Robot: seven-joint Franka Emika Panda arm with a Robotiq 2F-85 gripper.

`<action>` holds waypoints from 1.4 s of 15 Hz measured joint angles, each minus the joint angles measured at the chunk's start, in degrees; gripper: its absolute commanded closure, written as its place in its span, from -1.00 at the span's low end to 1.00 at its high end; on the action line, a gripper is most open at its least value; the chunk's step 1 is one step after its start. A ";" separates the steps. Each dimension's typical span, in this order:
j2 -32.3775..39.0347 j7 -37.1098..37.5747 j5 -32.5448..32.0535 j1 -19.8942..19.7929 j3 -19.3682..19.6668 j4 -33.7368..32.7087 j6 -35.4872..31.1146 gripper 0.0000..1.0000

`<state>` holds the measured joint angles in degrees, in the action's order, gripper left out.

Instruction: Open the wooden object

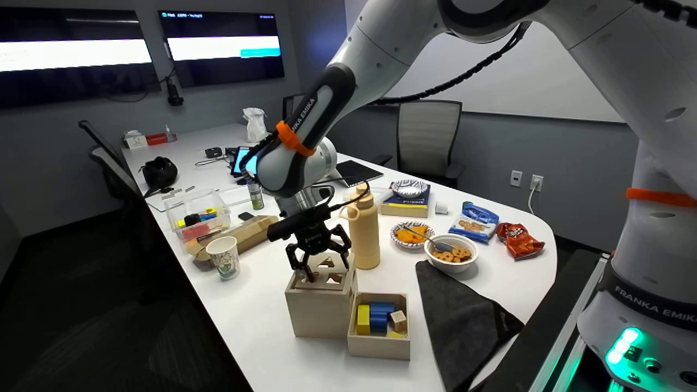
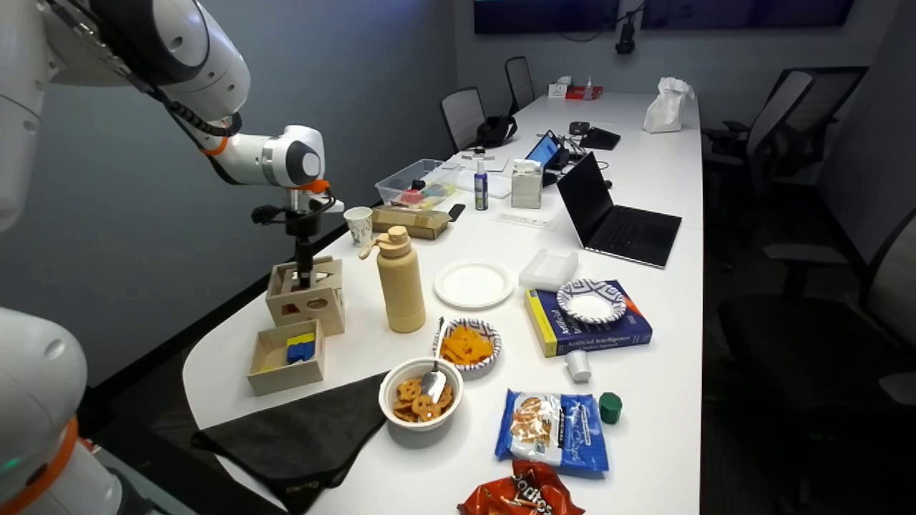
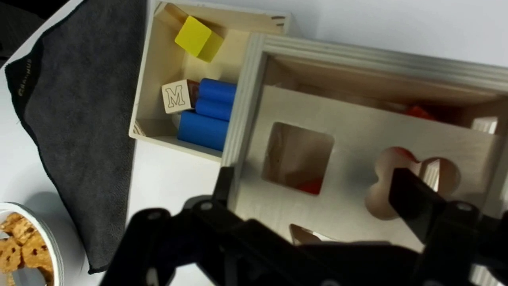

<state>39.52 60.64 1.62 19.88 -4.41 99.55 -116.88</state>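
Observation:
The wooden object, a pale cube box (image 1: 320, 316), stands on the table in both exterior views (image 2: 332, 316). Its top panel (image 3: 349, 123) has square, clover and triangular holes and fills much of the wrist view. A gap shows between the panel and one wall, with something red inside. My gripper (image 1: 329, 272) is above the top, pointing down, also seen in an exterior view (image 2: 304, 277). Its fingers (image 3: 313, 176) are spread wide with nothing between them. One finger is over the clover hole, the other by the box's edge. Whether they touch the wood I cannot tell.
A smaller wooden box (image 1: 378, 347) of coloured blocks stands against the cube. A tall tan bottle (image 1: 366, 234) stands close behind. A dark cloth (image 2: 315, 436), a bowl of crackers (image 2: 422, 423) and a paper cup (image 1: 223, 258) are nearby. The table edge is close.

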 measured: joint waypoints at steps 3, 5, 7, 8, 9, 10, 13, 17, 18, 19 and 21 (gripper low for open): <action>0.17 0.95 0.00 0.01 0.28 -0.34 0.03 -1.00; 0.35 1.45 0.00 0.01 0.48 -0.60 0.04 -1.00; 0.49 1.99 0.00 0.01 0.71 -0.72 0.04 -1.00; 0.54 2.25 0.00 0.01 0.80 -0.77 0.04 -1.00; 0.57 2.56 0.00 0.01 0.93 -0.80 0.04 -1.00; 0.61 2.87 0.00 0.00 1.07 -0.86 0.04 -1.00; 0.84 3.43 0.00 -0.06 1.58 -1.18 0.04 -1.00; 1.07 3.55 0.02 -0.20 2.14 -1.66 0.05 -1.00; 1.14 3.56 0.02 -0.25 2.23 -1.79 0.11 -1.00; 1.23 3.56 0.02 -0.31 2.31 -1.94 0.16 -1.00; 1.35 3.56 0.02 -0.38 2.49 -2.17 0.24 -1.00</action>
<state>40.88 64.20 1.64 19.50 -1.92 97.37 -116.64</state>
